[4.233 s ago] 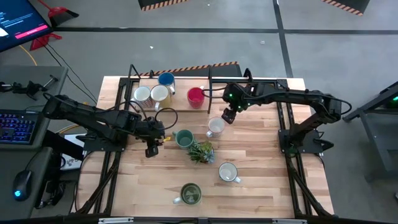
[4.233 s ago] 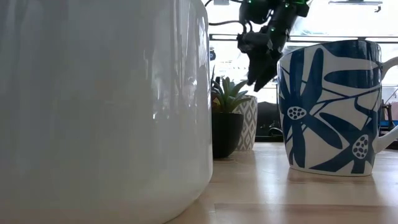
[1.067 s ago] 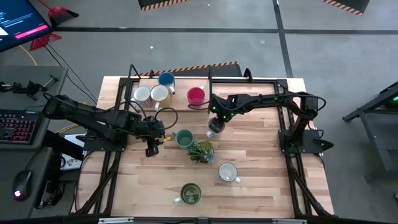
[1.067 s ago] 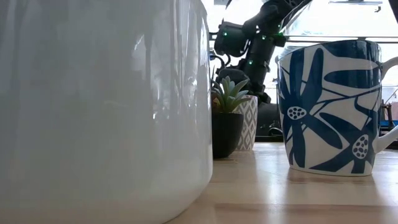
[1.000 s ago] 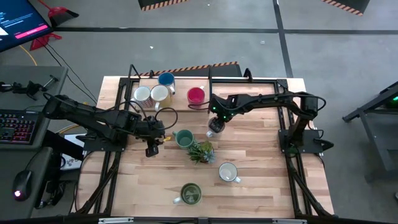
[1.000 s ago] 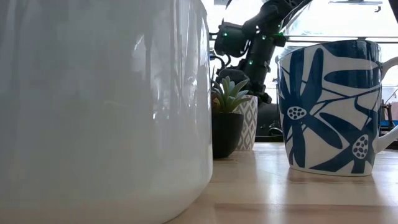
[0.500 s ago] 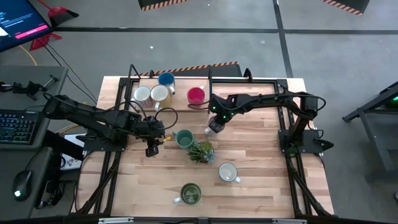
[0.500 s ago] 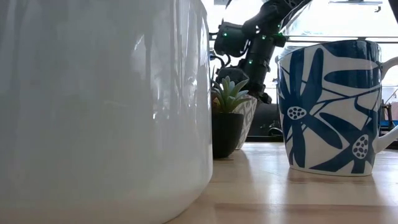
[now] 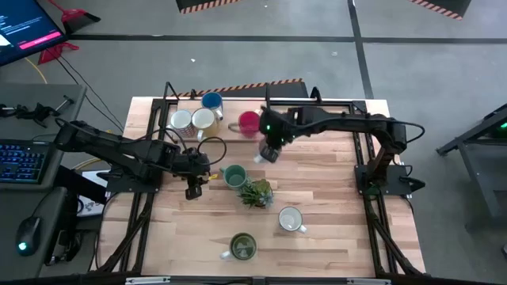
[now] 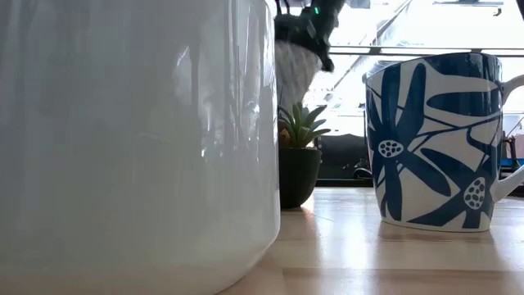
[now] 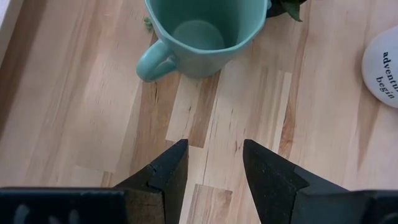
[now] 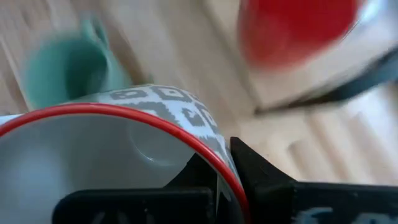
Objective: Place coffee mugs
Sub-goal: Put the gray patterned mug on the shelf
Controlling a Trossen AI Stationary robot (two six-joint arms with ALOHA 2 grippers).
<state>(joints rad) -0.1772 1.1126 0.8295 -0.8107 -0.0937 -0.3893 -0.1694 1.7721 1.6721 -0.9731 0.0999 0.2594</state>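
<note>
The right hand (image 9: 268,153) is clamped on the rim of a white patterned mug with a red rim (image 12: 118,146), held clear of the surface (image 9: 341,206) near the red mug (image 9: 249,121) at the back. To do this well, the arm should carry the mug level and low, keep clear of the red mug, and set it flat beside the back group before letting go. The left hand (image 11: 213,163) waits with its fingers apart just short of the teal mug (image 11: 198,34).

A second ago the patterned mug stood on the surface beside the small plant (image 9: 256,192), with the right hand spread around it; now the hand has closed, lifted it and swung toward the back.
</note>
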